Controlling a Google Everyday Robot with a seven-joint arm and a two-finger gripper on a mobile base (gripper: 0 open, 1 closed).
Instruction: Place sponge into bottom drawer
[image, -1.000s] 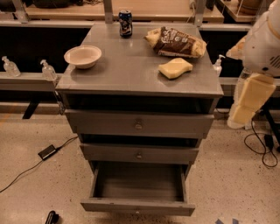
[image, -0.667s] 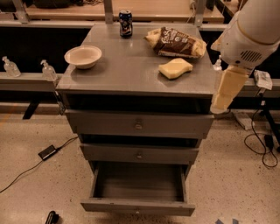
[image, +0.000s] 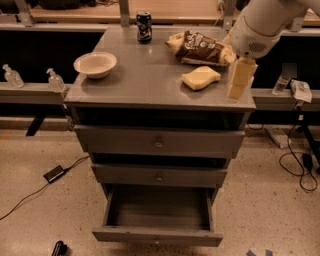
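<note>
The pale yellow, blocky end effector (image: 237, 90) has swung in from out to the right of the cabinet, where a second ago it hung below the level of the top. It now sits over the right-hand edge of the grey metal worktop (image: 145, 75), just beside the pale yellow, soft, rounded sponge (image: 201, 78). The sponge itself has not shifted: it lies flat on the worktop, right of centre, untouched. I judge this to be the approach to the pick, with the grasp not yet begun. The end effector holds nothing, and whether it is open or closed I cannot tell. The wide, shallow, grey metal bottom drawer (image: 157, 235) was pulled out before and is pulled out now, showing nothing inside, so the drop-off is ready once the sponge is lifted. The two grey drawers above it (image: 158, 142) are shut and leave the way down past the cabinet front open. Just behind the sponge lies the crumpled yellow-brown snack bag (image: 200, 47), the thing most likely to be nudged or caught during a descent from the right. A pale round bowl (image: 95, 64) and a dark drink can (image: 144, 27) stand well apart to the left and rear, out of the way.
</note>
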